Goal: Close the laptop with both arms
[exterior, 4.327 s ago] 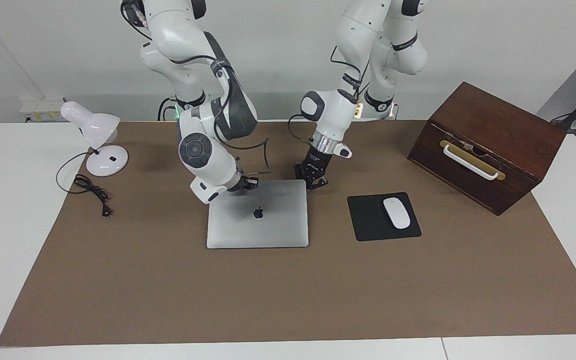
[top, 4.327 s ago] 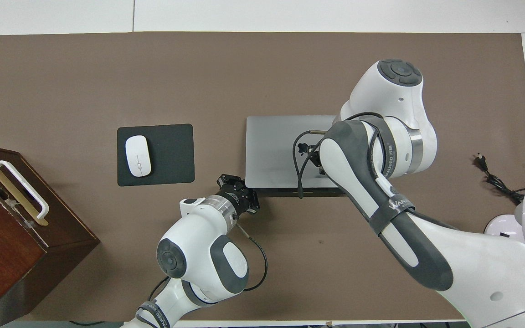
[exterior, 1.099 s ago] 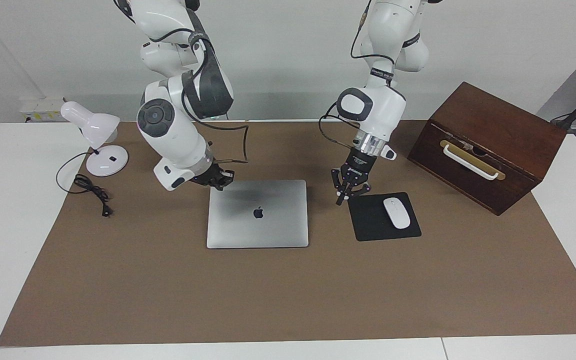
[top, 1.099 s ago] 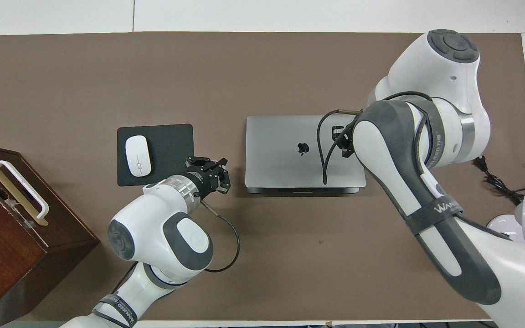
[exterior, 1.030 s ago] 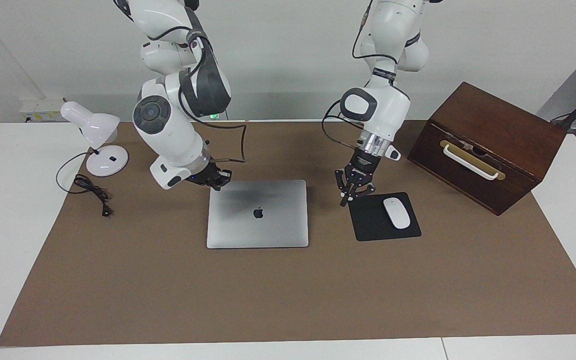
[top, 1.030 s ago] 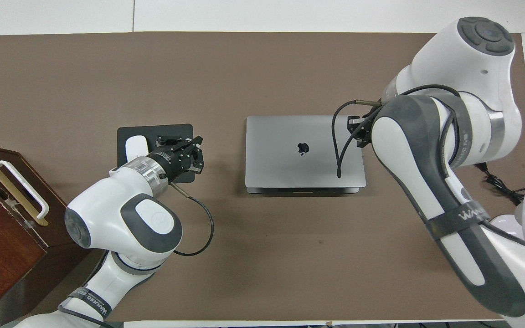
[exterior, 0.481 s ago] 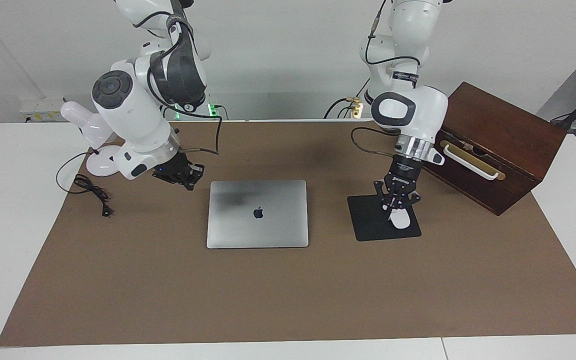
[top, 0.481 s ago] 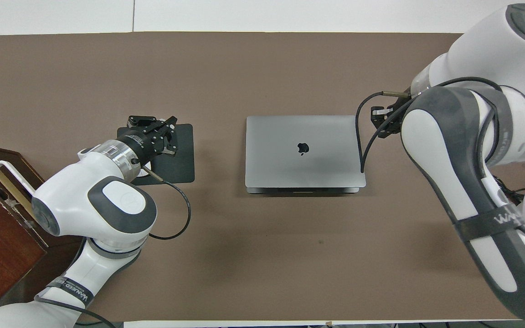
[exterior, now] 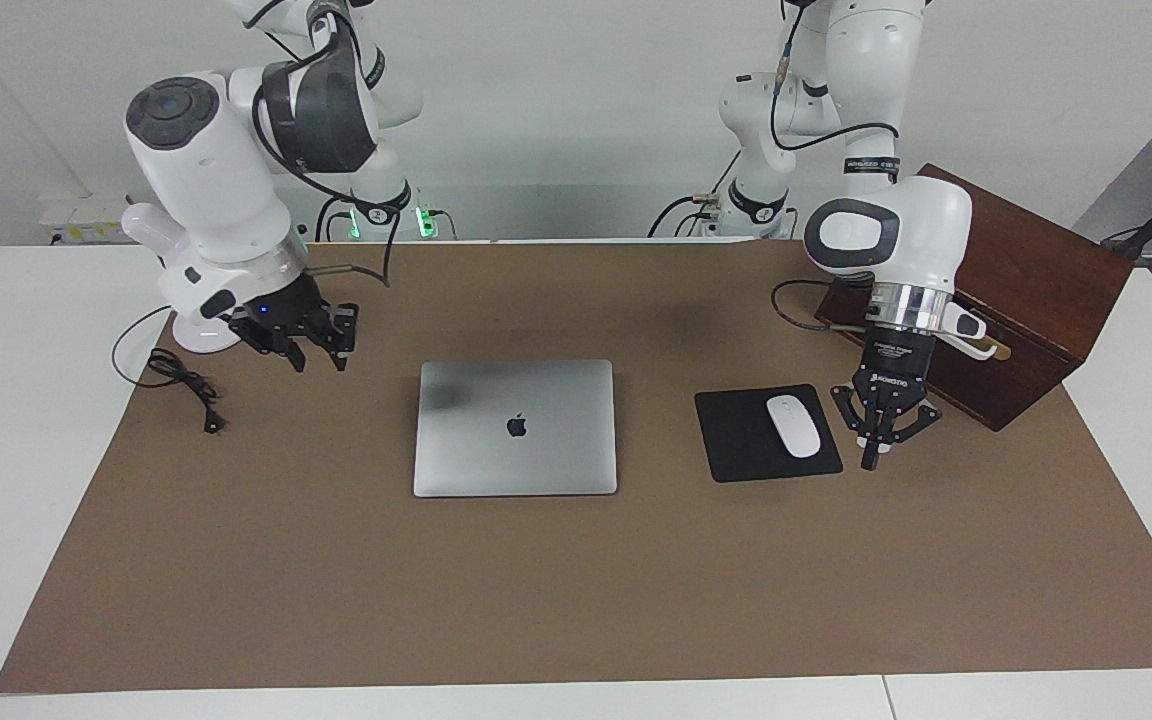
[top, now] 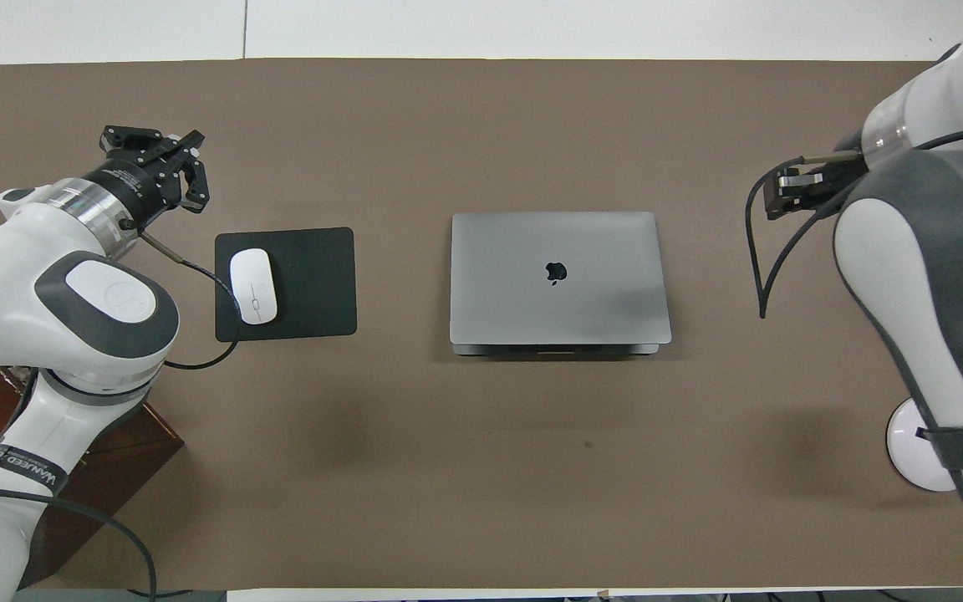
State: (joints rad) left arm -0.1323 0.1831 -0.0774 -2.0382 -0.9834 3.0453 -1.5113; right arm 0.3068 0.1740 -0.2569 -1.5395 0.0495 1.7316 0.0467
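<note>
Laptop [exterior: 515,428] is flat on the brown mat [exterior: 576,580], lid fully down, apple logo up, mid-table. Nothing touches it.

Left gripper [exterior: 874,452] hangs in the air over the mat, just beside the black mousepad [exterior: 736,440] on the side toward the left arm's end of the table. Fingertips pressed together, outer links splayed, pinching nothing. White mouse [exterior: 794,426] sits on the mousepad, right next to the gripper but clear of it. Wooden box [exterior: 1016,260] with the white handle is just past this gripper, toward the left arm's end; the left arm's wrist crosses in front of it in the facing view. Laptop is well apart from this gripper, with the mousepad between them.

Right gripper [exterior: 316,350] is up over bare mat toward the right arm's end of the table, holding nothing. Fingers look parted, but I cannot tell for sure how wide. White desk lamp [exterior: 198,270] and its black cord [exterior: 181,385] are near this gripper, further toward that end. Laptop is apart from it, toward the table's middle.

Both arms are clear of the laptop, one on each side.
</note>
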